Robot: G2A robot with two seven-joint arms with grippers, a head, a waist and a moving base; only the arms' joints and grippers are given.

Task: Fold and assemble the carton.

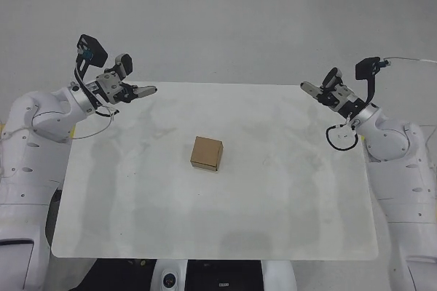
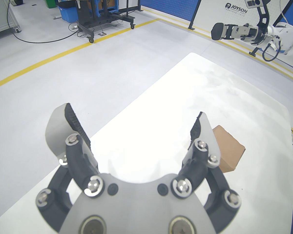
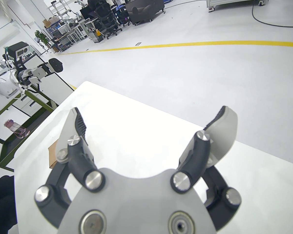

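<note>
A small brown carton (image 1: 206,153) stands closed as a cube near the middle of the white table (image 1: 131,218). My left gripper (image 1: 141,81) hangs open over the table's far left corner, well away from the carton. My right gripper (image 1: 317,85) hangs open over the far right corner, also apart from it. In the left wrist view the carton (image 2: 228,148) shows beyond one fingertip of the open left gripper (image 2: 134,115). In the right wrist view a sliver of the carton (image 3: 53,153) peeks out behind a finger of the open right gripper (image 3: 149,115).
The table (image 2: 210,93) carries nothing but the carton. The other arm's gripper (image 2: 234,32) shows far across the table in the left wrist view. A green-framed stand holding a pink bottle (image 3: 14,129) sits beside the table.
</note>
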